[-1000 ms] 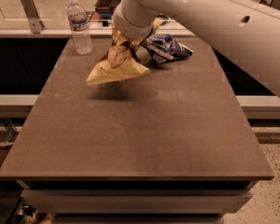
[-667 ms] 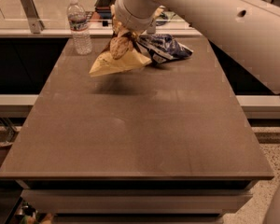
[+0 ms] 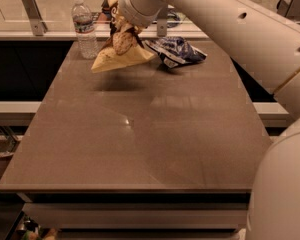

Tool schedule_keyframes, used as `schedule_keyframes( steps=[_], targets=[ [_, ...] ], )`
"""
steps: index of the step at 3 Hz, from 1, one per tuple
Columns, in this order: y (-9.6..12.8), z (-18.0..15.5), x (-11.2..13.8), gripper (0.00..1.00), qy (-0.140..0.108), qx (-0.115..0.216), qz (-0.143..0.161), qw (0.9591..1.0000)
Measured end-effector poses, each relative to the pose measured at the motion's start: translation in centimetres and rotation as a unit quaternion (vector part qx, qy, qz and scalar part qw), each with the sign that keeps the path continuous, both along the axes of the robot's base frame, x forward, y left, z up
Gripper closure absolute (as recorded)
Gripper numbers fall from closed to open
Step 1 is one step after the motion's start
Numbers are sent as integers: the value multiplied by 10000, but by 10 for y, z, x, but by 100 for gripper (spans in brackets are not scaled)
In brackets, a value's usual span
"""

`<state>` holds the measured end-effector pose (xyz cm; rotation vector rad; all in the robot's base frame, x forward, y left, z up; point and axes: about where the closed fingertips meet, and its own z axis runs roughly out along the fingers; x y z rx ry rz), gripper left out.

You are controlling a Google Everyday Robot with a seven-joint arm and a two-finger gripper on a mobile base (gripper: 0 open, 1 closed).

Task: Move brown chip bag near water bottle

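Closing on the far left corner of the bench (image 3: 140,149), load airborne.
Noted: the brown chip bag (image 3: 121,54) hangs clear of the surface, shadow beneath, its top clamped in the tool (image 3: 119,23). Over the last second it has shifted farther back and slightly left. The blue snack bag (image 3: 177,51) lies just right of it. The water bottle (image 3: 84,29) stands near, untouched; lowering looks due.

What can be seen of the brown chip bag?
The brown chip bag is glossy and crumpled, dark brown at its top and cream-yellow at its lower end. It hangs tilted from the gripper, which holds its upper part above the far side of the table. Its shadow lies below. The water bottle stands beside it, apart.
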<state>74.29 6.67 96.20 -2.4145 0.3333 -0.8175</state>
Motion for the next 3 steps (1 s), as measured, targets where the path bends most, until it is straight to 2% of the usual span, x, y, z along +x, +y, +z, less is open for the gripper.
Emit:
schedule_keyframes(
  steps=[2, 3],
  targets=[
    [26, -16, 29, 100, -139, 369, 402, 9984],
    [31, -32, 37, 100, -62, 530, 411, 9977]
  ],
)
